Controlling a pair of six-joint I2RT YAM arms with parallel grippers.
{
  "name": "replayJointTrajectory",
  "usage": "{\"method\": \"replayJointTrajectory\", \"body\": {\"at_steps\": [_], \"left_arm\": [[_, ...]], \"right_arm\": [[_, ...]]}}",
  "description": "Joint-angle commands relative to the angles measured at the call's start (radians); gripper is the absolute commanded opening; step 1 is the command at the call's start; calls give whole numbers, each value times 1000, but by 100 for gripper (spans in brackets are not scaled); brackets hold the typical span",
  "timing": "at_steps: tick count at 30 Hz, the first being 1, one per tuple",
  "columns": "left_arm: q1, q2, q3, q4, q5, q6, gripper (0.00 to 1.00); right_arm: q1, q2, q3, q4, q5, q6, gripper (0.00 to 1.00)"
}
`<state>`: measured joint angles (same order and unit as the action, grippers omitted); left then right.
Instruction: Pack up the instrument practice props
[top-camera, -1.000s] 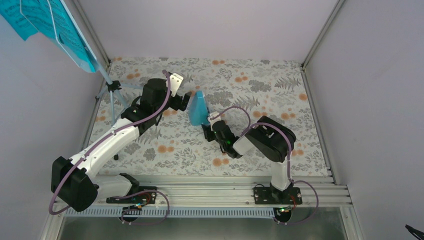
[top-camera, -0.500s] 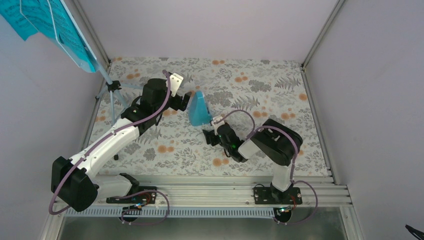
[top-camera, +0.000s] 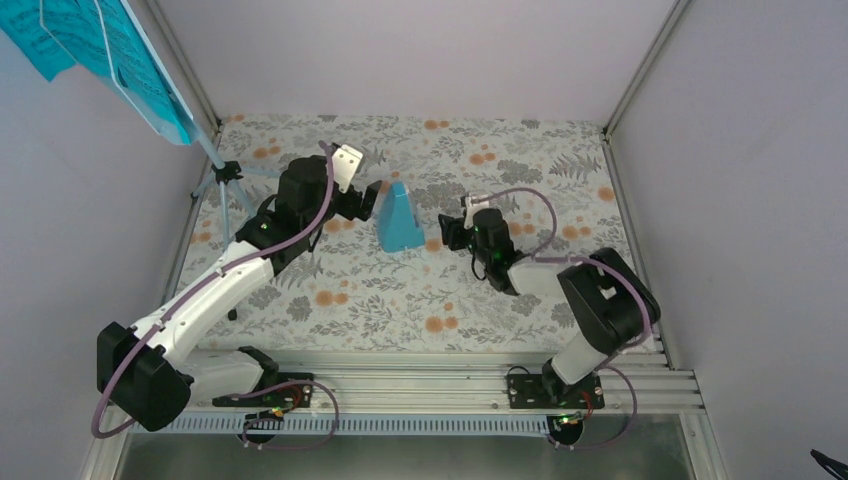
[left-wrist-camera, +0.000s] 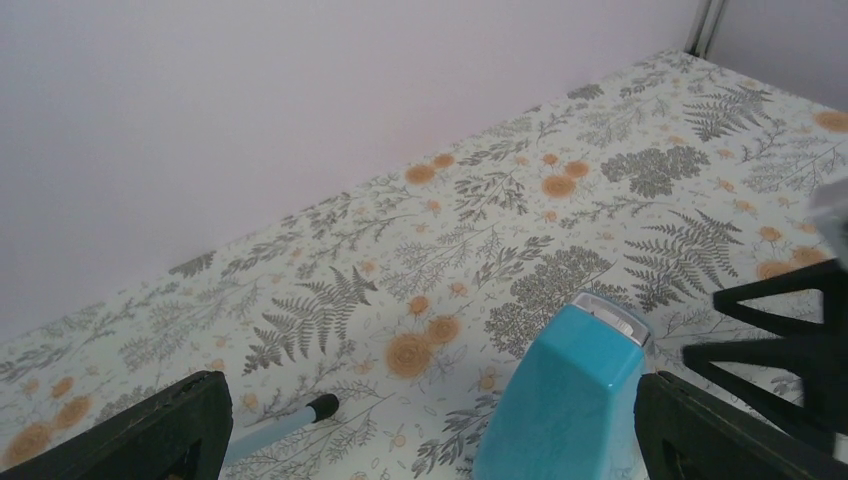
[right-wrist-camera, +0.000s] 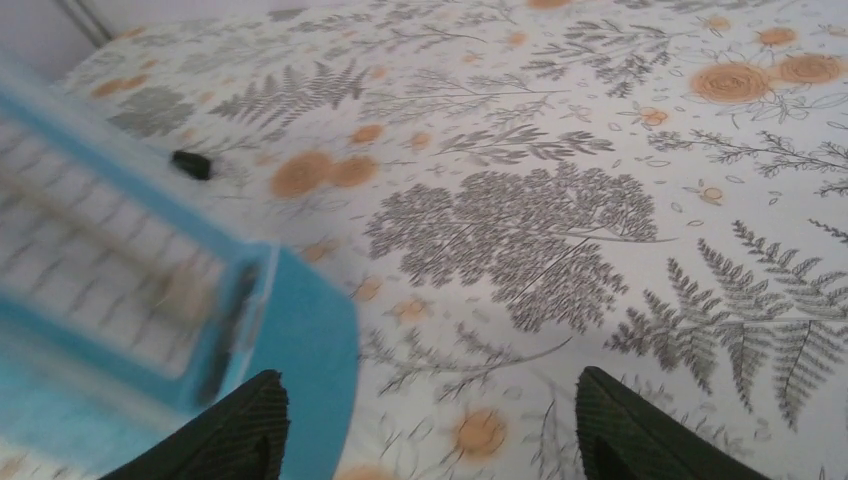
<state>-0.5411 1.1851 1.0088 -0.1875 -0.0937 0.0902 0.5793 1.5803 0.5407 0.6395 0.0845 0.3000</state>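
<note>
Top view: the blue metronome (top-camera: 400, 218) stands upright on the floral surface (top-camera: 520, 290), near its middle and between the two arms. The left gripper (top-camera: 368, 203) sits just beside the metronome's left face. The right gripper (top-camera: 447, 230) is near its right face and clearly apart from it. The pale blue stand (top-camera: 228, 172) rests on its tripod in the far left corner. Its tilted desk carries turquoise pages (top-camera: 60, 30), which run past the upper left edge of the view.

Left wrist view: the left gripper (left-wrist-camera: 430, 435) stands wide open. The metronome (left-wrist-camera: 565, 400) lies in the gap, close to the finger (left-wrist-camera: 720, 440) at the view's right; whether they touch cannot be told. The dark fingers of the right gripper (left-wrist-camera: 790, 340) show beyond it. One black-tipped stand foot (left-wrist-camera: 320, 405) rests on the surface further back.

Right wrist view: the right gripper (right-wrist-camera: 430, 440) is also spread wide and holds nothing. The metronome (right-wrist-camera: 300, 340) appears blurred at the left, its whitish face turned toward the camera, and its blue edge is next to one finger (right-wrist-camera: 225, 430). A stand foot (right-wrist-camera: 192, 165) shows behind it.
</note>
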Motion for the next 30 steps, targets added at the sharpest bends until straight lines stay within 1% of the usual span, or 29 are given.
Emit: {"method": "replayJointTrajectory", "body": {"at_steps": [1, 4, 8, 16, 18, 20, 22, 24, 27, 29, 30], "left_arm": [[-3, -19, -9, 35, -16, -2, 100], [-5, -18, -9, 33, -27, 0, 100], [-8, -18, -9, 34, -26, 0, 100], [-10, -19, -10, 33, -26, -2, 100], [-10, -25, -13, 35, -34, -1, 100], [-10, -33, -17, 41, -43, -1, 100], [-10, -43, -23, 46, -47, -2, 100], [-10, -52, -24, 48, -52, -6, 100], [-10, -67, -27, 51, -96, -18, 100], [-3, -79, -36, 59, -131, -29, 100], [4, -86, -40, 64, -138, -33, 100]], "right_arm": [[-35, 128, 149, -190, -41, 40, 63], [-34, 251, 260, -266, -59, 46, 54], [-1, 322, 310, -263, -99, 11, 53], [180, 319, 272, -162, -253, -110, 54], [190, 289, 226, -122, -272, -114, 54], [182, 238, 172, -104, -258, -118, 55], [159, 156, 118, -96, -253, -129, 58], [135, 63, 79, -101, -270, -156, 64], [123, -34, 85, -146, -296, -222, 81], [122, -49, 139, -194, -324, -269, 94], [122, -42, 176, -219, -336, -290, 97]]}}
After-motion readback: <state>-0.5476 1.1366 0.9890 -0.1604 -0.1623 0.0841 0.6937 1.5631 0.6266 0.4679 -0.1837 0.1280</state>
